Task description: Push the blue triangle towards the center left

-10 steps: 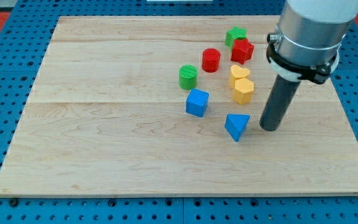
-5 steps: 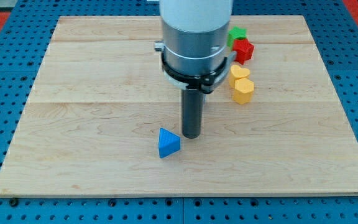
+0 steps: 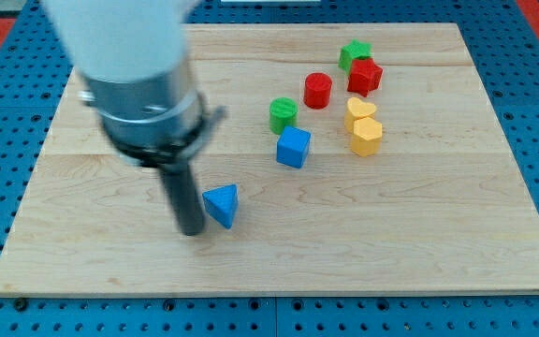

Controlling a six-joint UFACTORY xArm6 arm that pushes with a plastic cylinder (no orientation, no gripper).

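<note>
The blue triangle lies on the wooden board, left of the middle and towards the view's bottom. My tip is moving low over the board just left of the triangle and slightly below it, close to or touching its left side. The rod and the arm above it are blurred with motion.
A blue cube sits right of the triangle. Above it are a green cylinder, a red cylinder, a green star, a red star and two yellow blocks.
My tip has swept from the right of the triangle to its left. The triangle slid left from the right half, then ended slightly up and left. The arm no longer hides the middle blocks.
</note>
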